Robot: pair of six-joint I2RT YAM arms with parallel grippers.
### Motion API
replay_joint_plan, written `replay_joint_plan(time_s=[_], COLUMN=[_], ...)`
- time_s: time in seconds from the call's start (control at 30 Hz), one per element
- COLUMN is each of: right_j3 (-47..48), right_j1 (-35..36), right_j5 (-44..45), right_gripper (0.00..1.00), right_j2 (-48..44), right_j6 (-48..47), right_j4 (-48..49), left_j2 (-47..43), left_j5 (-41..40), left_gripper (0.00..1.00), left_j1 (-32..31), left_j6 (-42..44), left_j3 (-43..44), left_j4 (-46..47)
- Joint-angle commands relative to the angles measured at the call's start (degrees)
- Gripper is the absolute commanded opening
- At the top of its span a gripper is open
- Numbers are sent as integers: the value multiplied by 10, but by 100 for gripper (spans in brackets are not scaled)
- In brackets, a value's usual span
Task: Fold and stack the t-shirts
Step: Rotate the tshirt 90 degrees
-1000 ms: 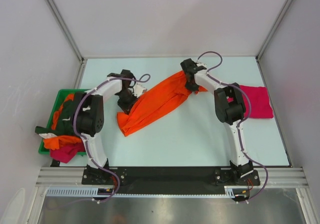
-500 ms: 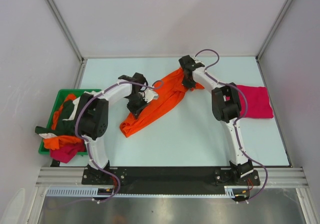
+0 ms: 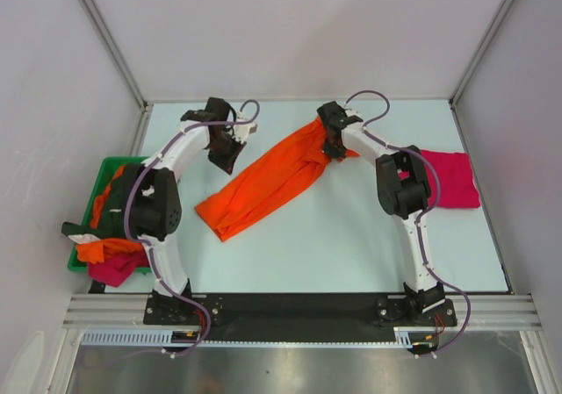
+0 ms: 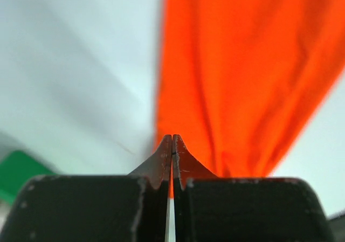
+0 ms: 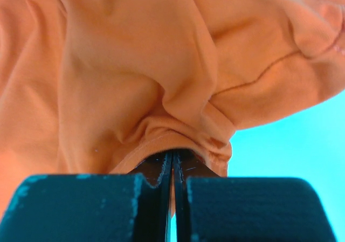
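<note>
An orange t-shirt [image 3: 272, 179] is stretched over the surface [image 3: 351, 245] from the right jaws; a magenta t-shirt [image 3: 452, 179] is laid to their right.

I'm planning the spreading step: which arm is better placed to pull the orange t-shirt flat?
Right: the right gripper is shut on the far end of the orange t-shirt; the left gripper is shut on nothing, beside the cloth.
</note>
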Motion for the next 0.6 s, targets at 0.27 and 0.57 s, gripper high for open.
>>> replay_joint_plan(time_s=[0.27,0.57], right_j3=[-20,60], right_j1=[-28,-40], right_j5=[6,-4], right_gripper=[0,0], right_j2=[-10,40], right_j6=[-8,-24], right_j4=[-46,-79], left_j2=[88,107], left_j5=[-109,-141], left_gripper=[0,0], left_j1=[20,15], left_j6=[-8,8], left_j3=[34,-7], left_j4=[16,2])
